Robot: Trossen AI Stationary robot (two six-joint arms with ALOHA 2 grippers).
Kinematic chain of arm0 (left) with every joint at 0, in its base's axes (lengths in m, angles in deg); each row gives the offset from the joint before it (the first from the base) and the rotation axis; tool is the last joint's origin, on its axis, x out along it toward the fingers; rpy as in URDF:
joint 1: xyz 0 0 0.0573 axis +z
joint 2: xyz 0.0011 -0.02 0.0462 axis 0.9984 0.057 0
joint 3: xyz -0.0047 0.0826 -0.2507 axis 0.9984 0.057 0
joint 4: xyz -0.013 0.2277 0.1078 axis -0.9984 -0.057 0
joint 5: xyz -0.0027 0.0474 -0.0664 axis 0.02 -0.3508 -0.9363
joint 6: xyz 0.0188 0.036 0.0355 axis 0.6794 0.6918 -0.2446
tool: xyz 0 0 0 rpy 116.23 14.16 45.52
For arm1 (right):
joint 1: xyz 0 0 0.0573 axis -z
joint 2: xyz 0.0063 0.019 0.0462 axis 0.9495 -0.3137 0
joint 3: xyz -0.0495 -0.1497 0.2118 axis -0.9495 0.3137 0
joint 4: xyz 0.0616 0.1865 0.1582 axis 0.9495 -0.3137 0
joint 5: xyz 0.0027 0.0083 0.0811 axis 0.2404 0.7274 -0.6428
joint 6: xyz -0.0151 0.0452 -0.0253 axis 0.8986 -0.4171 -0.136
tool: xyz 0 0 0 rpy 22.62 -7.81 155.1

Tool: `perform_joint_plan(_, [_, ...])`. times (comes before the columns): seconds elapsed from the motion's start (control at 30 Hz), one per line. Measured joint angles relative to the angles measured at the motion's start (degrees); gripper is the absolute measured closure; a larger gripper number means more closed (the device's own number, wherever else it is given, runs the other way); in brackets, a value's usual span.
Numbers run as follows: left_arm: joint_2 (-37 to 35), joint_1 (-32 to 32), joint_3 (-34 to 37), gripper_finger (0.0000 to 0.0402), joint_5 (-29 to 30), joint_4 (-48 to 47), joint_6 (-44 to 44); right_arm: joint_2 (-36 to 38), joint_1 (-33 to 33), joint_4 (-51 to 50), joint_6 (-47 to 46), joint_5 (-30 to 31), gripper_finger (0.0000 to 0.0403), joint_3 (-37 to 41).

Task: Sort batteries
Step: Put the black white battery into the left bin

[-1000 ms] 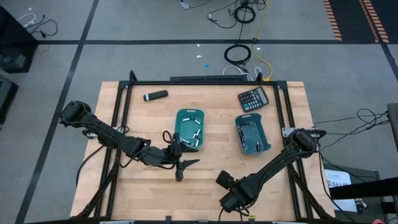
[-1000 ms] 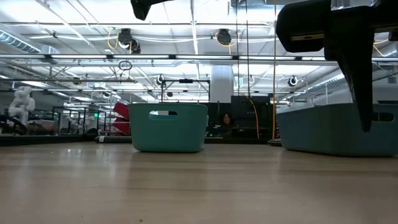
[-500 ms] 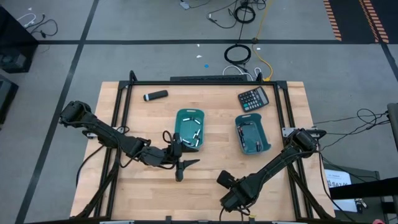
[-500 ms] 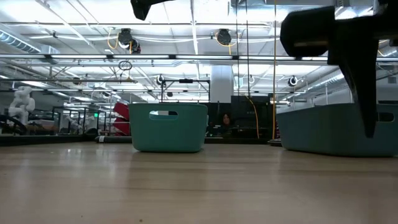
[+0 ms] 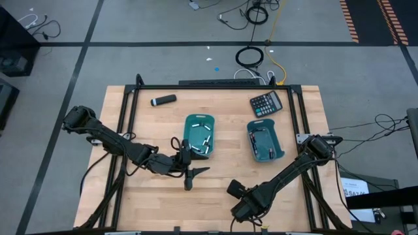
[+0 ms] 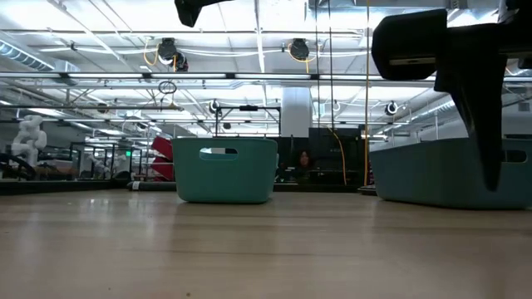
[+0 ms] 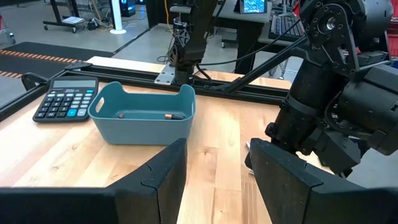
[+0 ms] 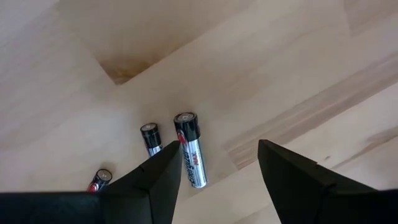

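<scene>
Three batteries [image 8: 189,149] lie loose on the wood directly under the right gripper [image 8: 217,168], whose jaws stand apart and hold nothing. In the right wrist view the largest cell sits between the two fingers, close to the left one, its long axis running roughly along the fingers' own direction; two smaller cells lie farther to that same side. More batteries already rest in the teal bins [image 5: 199,135], well beyond this gripper. The left gripper [image 5: 192,173], jaws also apart and empty, hovers near the left bin, so the right arm is much the nearer.
</scene>
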Motion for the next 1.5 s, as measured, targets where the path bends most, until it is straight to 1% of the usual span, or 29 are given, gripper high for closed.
perform_joint_plan(0.27, [0.0, 0.0, 0.0, 0.0215, 0.0, 0.0, 0.01, -0.19, 0.11, 1.55, 0.38, -1.18, 0.02, 0.0])
perform_joint_plan(0.63, [0.0, 0.0, 0.0, 0.0215, -0.02, -0.26, 0.04, -4.07, 1.76, 1.36, 1.93, -1.62, 0.02, -0.21])
perform_joint_plan(0.8, [0.0, 0.0, 0.0, 0.0215, -0.02, -0.38, 0.14, -3.99, 3.28, 0.38, -0.02, -1.76, 0.02, -0.21])
perform_joint_plan(0.97, [0.0, 0.18, 0.0, 0.0215, -0.02, -0.44, 0.57, -3.82, 4.47, -0.96, -1.89, -0.52, 0.0206, -0.11])
perform_joint_plan(1.13, [0.0, 0.33, 0.0, 0.0215, -0.02, -0.44, 1.48, -3.85, 5.44, -1.63, -2.23, -0.32, 0.0245, -0.04])
perform_joint_plan(1.3, [-0.02, 0.33, 0.0, 0.0215, 0.07, -0.44, 3.46, -3.87, 6.89, -2.13, -3.96, -2.48, 0.0293, 0.0])
perform_joint_plan(1.5, [-0.09, 0.44, 0.0, 0.0215, 3.56, -0.42, 7.22, -3.91, 8.83, -2.41, -5.37, -2.51, 0.0373, 0.0])
